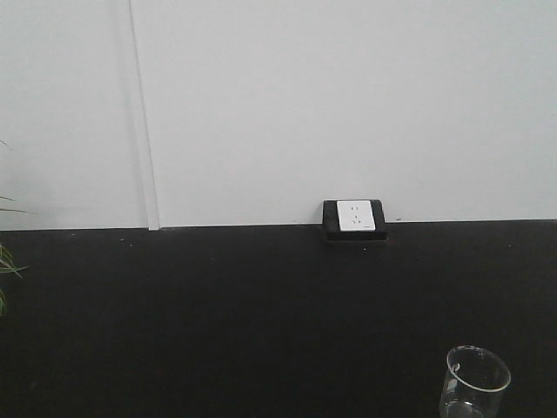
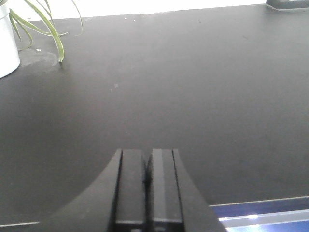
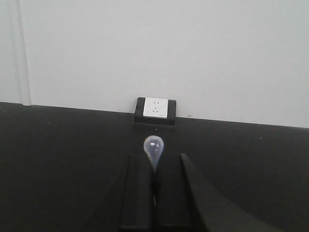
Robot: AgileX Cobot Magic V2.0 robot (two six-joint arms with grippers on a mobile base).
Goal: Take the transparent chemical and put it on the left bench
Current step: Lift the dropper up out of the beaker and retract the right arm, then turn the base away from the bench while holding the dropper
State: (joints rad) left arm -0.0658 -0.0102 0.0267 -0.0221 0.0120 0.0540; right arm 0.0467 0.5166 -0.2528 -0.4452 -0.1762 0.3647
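Note:
In the right wrist view my right gripper is shut on the transparent chemical, a clear, faintly bluish pipette. Its bulb sticks out past the fingertips and its stem is pinched between the jaws. It is held above a black benchtop, facing the wall socket. In the left wrist view my left gripper is shut and empty, low over the black benchtop. The left bench with white bins is out of view. Neither gripper shows in the front view.
A clear glass beaker stands at the front right of the benchtop. The white wall socket sits at the wall's foot. A white plant pot with long green leaves stands at the left; leaf tips show in the front view.

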